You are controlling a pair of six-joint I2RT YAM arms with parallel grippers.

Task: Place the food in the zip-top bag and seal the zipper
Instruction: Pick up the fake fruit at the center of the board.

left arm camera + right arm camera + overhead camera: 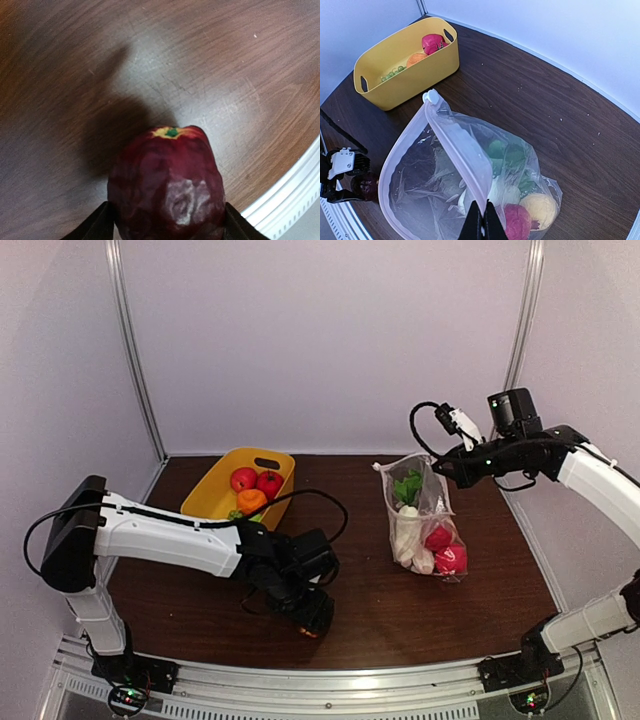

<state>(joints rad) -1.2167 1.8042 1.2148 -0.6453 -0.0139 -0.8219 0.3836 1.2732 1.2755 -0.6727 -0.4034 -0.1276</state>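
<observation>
My left gripper (312,618) is shut on a dark red toy fruit (167,182) low over the table near its front edge; the fingers (95,227) clamp its sides. The fruit also shows in the right wrist view (365,186). My right gripper (483,226) is shut on the mouth edge of the clear zip-top bag (435,190) and holds it up and open. The zipper (455,145) runs along that edge to a white tab (431,96). The bag (422,512) holds green, white, yellow and pink food (517,222).
A yellow tub (215,485) stands at the back left with red fruits (256,480), an orange one (251,500) and green grapes (392,75). The table's metal front rail (295,195) runs just beside the left gripper. White walls close in the table.
</observation>
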